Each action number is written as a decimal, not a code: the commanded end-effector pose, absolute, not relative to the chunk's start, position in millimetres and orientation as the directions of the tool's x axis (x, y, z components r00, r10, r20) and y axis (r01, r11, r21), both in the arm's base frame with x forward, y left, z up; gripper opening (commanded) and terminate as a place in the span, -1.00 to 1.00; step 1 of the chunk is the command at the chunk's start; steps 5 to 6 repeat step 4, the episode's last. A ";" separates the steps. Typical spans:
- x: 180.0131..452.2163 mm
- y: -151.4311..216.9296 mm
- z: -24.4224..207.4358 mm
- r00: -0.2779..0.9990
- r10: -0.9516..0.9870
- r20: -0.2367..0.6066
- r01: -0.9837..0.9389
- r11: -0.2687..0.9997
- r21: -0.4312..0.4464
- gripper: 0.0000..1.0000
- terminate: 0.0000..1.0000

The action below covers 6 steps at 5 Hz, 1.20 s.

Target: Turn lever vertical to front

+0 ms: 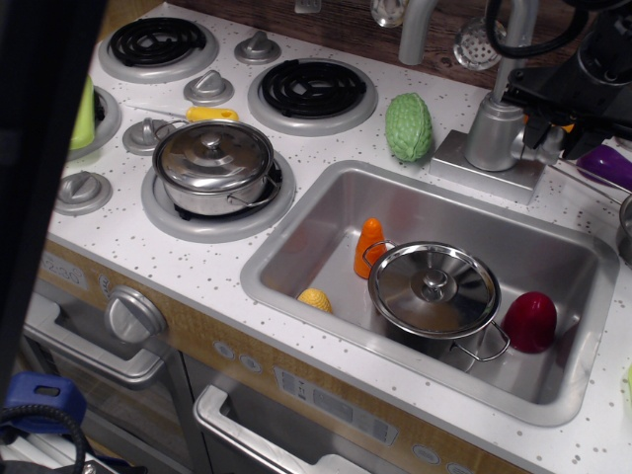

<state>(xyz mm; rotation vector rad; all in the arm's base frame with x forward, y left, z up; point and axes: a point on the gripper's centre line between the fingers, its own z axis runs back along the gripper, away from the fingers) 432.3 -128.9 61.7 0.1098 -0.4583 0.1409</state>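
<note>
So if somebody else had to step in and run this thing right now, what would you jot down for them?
Gripper: black, at the faucet's right side, right at the lever; whether it is open or shut cannot be told.
Lever: short silver stub, jutting sideways to the right from the faucet body, partly hidden by the gripper.
Done: the approach.
Left: confirm a grip, then swing the lever round to the front.

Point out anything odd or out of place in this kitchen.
Toy food lies loose in the sink: an orange piece, a yellow piece and a dark red one around the lidded pot. Nothing spilled or damaged.
</note>
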 end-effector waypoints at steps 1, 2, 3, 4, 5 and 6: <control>425.1 -143.1 68.8 0.867 0.134 0.479 -0.148 0.989 -0.008 -1.00 -1.00; 423.3 -145.4 59.6 0.858 0.144 0.493 -0.156 0.988 -0.019 -1.00 -1.00; 422.8 -146.0 53.0 0.851 0.148 0.504 -0.156 0.987 -0.026 -1.00 -1.00; 423.5 -145.8 44.4 0.846 0.154 0.511 -0.154 0.987 -0.042 -1.00 1.00; 423.5 -145.8 44.4 0.846 0.154 0.511 -0.154 0.987 -0.042 -1.00 1.00; 423.5 -145.8 44.4 0.846 0.154 0.511 -0.154 0.987 -0.042 -1.00 1.00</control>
